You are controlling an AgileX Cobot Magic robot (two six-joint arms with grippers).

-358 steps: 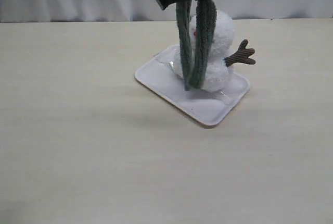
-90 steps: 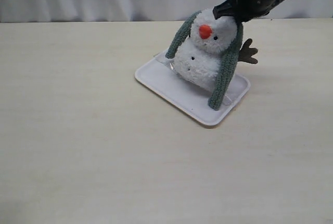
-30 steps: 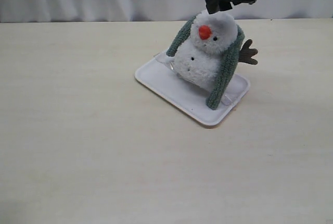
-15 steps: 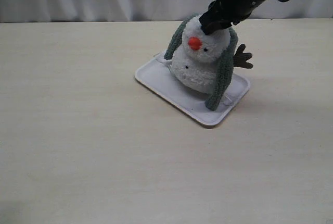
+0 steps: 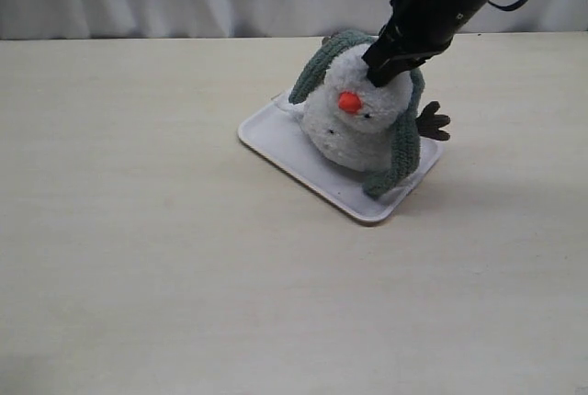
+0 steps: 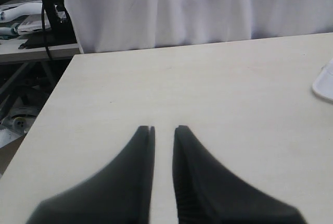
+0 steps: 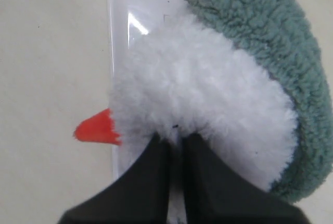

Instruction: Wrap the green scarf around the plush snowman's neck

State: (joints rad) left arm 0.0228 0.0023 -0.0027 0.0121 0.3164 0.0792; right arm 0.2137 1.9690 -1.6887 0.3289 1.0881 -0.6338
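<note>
I read this as a steadying step: my right gripper point(image 5: 384, 69) is closed on a tuft of pile at the crown of the plush snowman point(image 5: 354, 124), which sits squashed and leaning on the white tray point(image 5: 294, 152), at about one o'clock from the middle of the table point(image 5: 138, 230). The green scarf point(image 5: 317, 62) lies over the back of the head, not round the neck; one end hangs at ten o'clock of the toy, the other at four o'clock, its tip resting on the tray. I cannot make out the neck crease.

My left gripper point(image 6: 164, 128) holds nothing, its jaws a narrow slit apart, over bare table well away from the tray.

Next, I judge, the band must come down off the head to the crease and one end must cross the front; that calls for a hand freed to take an end.

Room is wide from six to nine o'clock; the tray's near rim is just beside the hanging end, and the brown twig arm point(image 5: 432, 122) sticks out at three o'clock.
</note>
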